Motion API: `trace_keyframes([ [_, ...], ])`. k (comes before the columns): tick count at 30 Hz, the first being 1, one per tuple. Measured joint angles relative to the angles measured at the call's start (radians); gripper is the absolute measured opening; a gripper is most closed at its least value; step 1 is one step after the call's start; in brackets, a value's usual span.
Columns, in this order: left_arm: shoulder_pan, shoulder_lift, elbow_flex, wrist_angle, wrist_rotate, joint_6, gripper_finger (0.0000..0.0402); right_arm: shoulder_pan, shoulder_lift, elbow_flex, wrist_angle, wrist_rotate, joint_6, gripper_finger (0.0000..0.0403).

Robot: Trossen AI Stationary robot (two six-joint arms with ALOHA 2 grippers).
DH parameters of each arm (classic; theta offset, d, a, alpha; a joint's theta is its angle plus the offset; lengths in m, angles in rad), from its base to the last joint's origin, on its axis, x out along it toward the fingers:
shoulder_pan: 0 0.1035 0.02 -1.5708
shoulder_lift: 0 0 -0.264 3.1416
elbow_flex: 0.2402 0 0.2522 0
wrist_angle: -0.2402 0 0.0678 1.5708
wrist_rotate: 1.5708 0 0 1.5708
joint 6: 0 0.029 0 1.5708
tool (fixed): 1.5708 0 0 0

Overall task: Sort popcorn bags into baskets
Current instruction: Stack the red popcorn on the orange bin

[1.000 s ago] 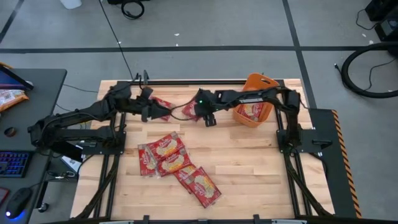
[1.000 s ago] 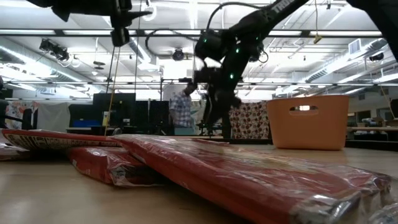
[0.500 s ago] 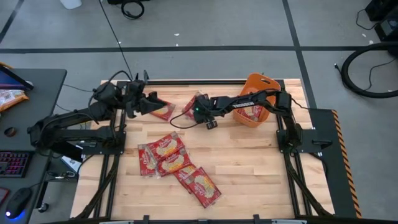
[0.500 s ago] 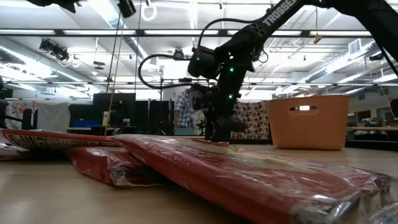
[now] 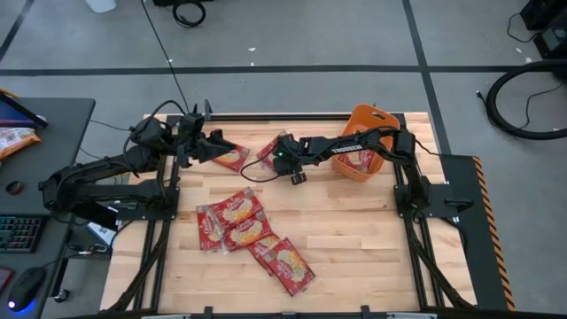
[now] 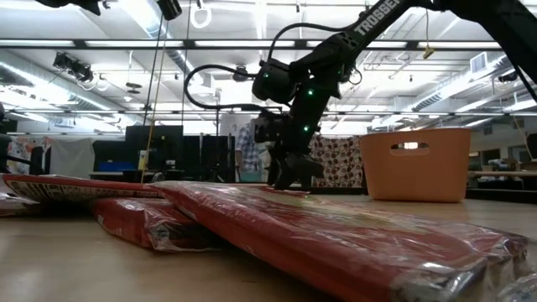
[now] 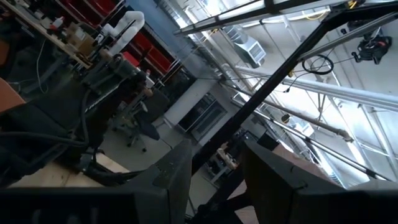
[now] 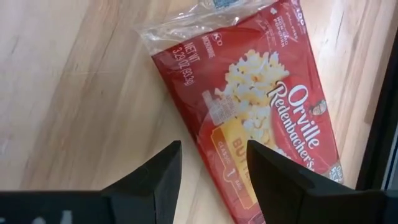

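Observation:
My right gripper (image 5: 282, 158) (image 6: 285, 178) hangs open, low over a red popcorn bag (image 5: 268, 146) (image 8: 261, 118) that lies flat on the wood near the table's far edge. In the right wrist view its fingers (image 8: 158, 177) stand to either side of the bag's left long edge. My left gripper (image 5: 211, 146) (image 7: 217, 180) is open and empty. It is raised and tipped up toward the ceiling, just left of a second bag (image 5: 233, 159). Several more bags (image 5: 244, 226) overlap in a heap at the table's middle. The orange basket (image 5: 368, 115) (image 6: 415, 164) stands at the far right with a bag (image 5: 357, 159) inside.
The heap of bags (image 6: 319, 235) fills the foreground of the low view. Bare wood (image 5: 354, 239) lies right of the heap and in front of the basket. A desk with a keyboard (image 5: 18, 232) stands left of the table. A person (image 6: 245, 151) stands in the room behind.
My right gripper has moved down, ending low over the far bag. My left gripper has drawn back toward the left edge and risen, leaving the low view's top. The bags have stayed put.

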Motion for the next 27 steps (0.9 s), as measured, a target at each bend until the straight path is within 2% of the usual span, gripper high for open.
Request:
trace_keyframes([
  [5, 0.0, 0.0, 0.0, -0.006, -0.02, 0.013, 0.0146, -0.014, 0.01, -0.002, 0.038, -0.034, 0.0, 0.0181],
  [12, 0.0, 0.0, 0.0, -0.063, -0.093, 0.041, 0.0146, -0.013, 0.039, 0.001, 0.034, -0.033, -0.001, 0.0169],
  [16, 0.0, 0.0, 0.0, -0.083, -0.098, 0.041, 0.0146, -0.01, 0.041, -0.001, 0.051, -0.034, 0.004, 0.0155],
  [20, 0.0, 0.0, 0.0, -0.088, -0.098, 0.037, 0.0146, -0.011, 0.045, -0.002, 0.074, -0.043, 0.011, 0.0115],
  [27, 0.0, 0.0, 0.0, -0.099, -0.097, 0.038, 0.0146, -0.009, 0.044, -0.001, 0.041, -0.083, 0.012, 0.0012],
])
